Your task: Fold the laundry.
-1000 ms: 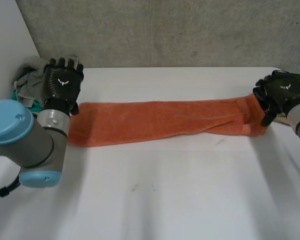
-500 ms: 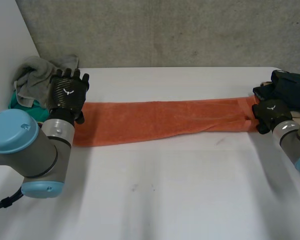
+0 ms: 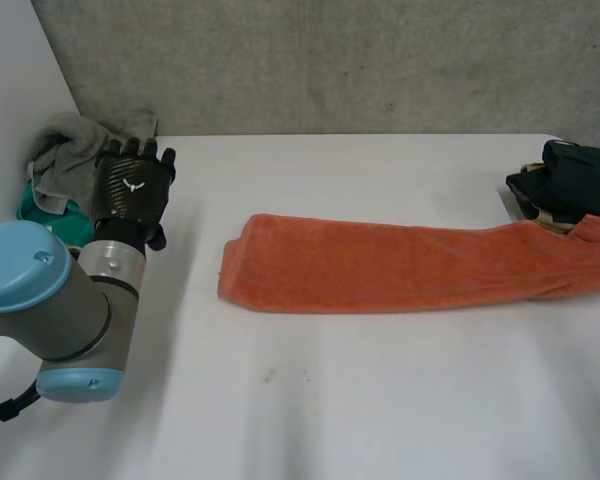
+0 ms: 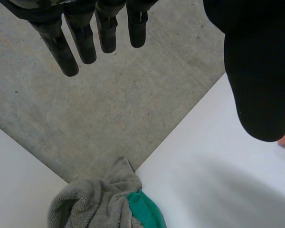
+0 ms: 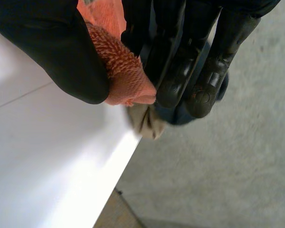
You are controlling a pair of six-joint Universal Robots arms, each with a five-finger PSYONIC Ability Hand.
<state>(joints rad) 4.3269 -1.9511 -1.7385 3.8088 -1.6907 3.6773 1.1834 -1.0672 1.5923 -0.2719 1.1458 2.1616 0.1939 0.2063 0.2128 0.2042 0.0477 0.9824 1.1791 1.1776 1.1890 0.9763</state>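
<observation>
**Orange towel slides right, free of the left hand**

Since half a second ago the long orange terry towel [image 3: 380, 265] has shifted toward the robot's right. Its near end, which then lay under the left hand [image 3: 130, 185], now sits well apart from that hand on the white table [image 3: 330, 400]. The towel lies as a flat, narrow band across the middle of the table. Its far end runs up just beside the pile of dark garments [image 3: 575, 180] at the table's right edge.

The left hand has its fingers straight and spread and holds nothing. It is near the crumpled grey towel heap [image 3: 70, 150], which lies partly over a green cloth [image 3: 40, 210] at the table's left rear corner.

In the right wrist view, the right hand [image 5: 180, 61] pinches the towel's end between thumb and fingers, with the orange pile bunched in the grip.
</observation>
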